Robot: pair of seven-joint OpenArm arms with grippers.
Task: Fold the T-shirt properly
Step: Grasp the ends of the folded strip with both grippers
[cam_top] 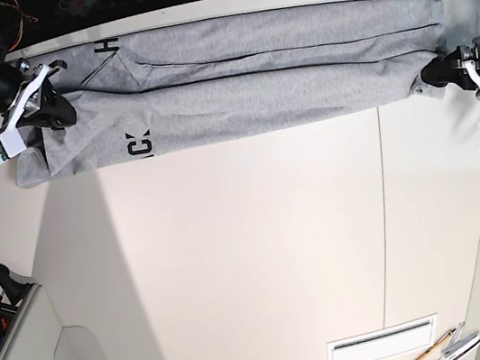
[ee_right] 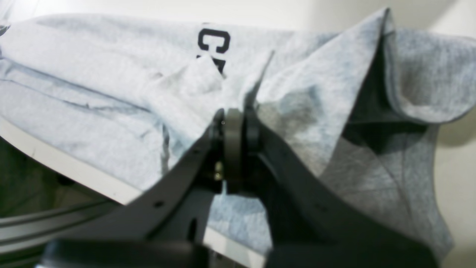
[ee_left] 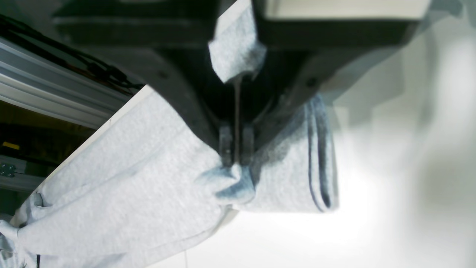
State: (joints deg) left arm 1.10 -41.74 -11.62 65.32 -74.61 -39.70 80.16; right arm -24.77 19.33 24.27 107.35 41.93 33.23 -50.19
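On white table (cam_top: 235, 263) | both tools clamp T-shirt (cam_top: 251, 78) ends | pens (cam_top: 445, 348) well apart

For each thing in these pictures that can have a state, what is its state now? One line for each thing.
T-shirt: folded lengthwise into a long band, stretched between both arms along the table's far edge, black letters partly showing.
Left end effector: shut on the T-shirt's cloth.
Right end effector: shut on the T-shirt's cloth.
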